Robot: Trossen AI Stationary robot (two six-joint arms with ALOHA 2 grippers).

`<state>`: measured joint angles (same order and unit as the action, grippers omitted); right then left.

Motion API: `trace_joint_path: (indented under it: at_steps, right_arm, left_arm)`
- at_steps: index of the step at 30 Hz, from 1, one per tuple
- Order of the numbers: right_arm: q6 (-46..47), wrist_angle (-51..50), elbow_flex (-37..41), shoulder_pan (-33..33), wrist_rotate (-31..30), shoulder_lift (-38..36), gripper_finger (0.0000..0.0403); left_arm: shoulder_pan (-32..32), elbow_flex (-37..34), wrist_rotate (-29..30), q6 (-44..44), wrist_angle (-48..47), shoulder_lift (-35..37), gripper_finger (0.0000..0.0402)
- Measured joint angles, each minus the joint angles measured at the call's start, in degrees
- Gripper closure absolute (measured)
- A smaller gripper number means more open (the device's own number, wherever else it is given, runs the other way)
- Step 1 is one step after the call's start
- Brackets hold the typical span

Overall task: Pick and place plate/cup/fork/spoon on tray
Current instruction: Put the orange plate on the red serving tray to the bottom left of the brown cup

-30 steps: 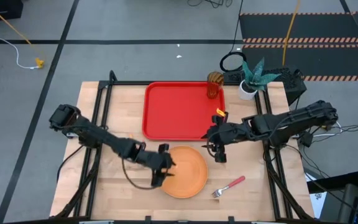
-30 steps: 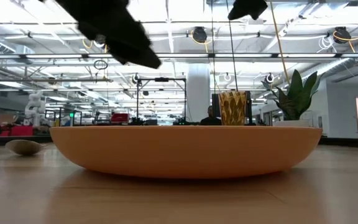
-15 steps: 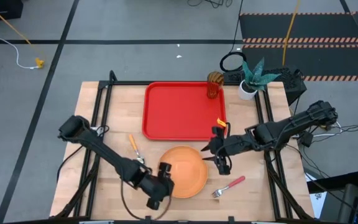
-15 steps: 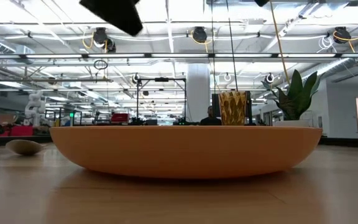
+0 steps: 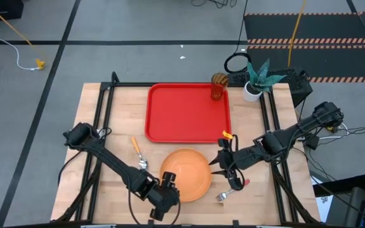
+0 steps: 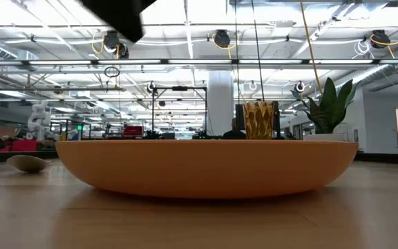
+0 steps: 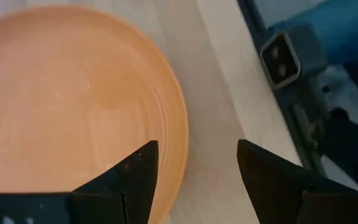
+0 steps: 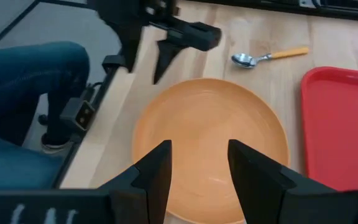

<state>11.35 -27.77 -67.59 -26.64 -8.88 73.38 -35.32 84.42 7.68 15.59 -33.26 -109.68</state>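
Smooth matt plastic plate (image 5: 186, 175) on pale grained wood table (image 5: 116, 130).

The orange plate (image 5: 185, 175) lies flat near the red tray (image 5: 187, 113); the amber cup (image 5: 218, 86) stands on the tray's corner; the spoon (image 5: 137, 151) lies beside the plate.

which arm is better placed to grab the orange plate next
Left, probably. Its open claw sits at the rim of the round flat orange plastic plate, on its tray-far side. The right claw, also open, sits above the opposite edge, nearer the fork.
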Motion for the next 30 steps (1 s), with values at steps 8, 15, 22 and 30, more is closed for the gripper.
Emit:
trace_joint_path:
  at_steps: [8, 15, 22, 30]
  right_arm:
    - [-0.01, 0.15, 0.0, -0.13, -0.04, 0.0, 0.0252]
    - [-1.08, 0.15, 0.0, -0.11, -0.04, 0.0, 0.0252]
    - [-1.98, 0.13, 0.0, -0.11, -0.04, 0.0, 0.0252]
    - [-2.0, -0.72, 0.0, -0.11, -0.04, 0.0, 0.0252]
  left_arm:
    - [-1.38, -5.45, 2.38, -2.33, 0.29, 0.01, 0.0183]
    - [-1.48, -10.5, 5.84, -6.4, 2.58, 0.01, 0.0183]
    - [-1.41, -13.66, 6.38, -12.72, 5.12, 0.01, 0.0184]
    - [-1.41, -16.02, 6.4, -14.46, 6.99, 0.01, 0.0206]
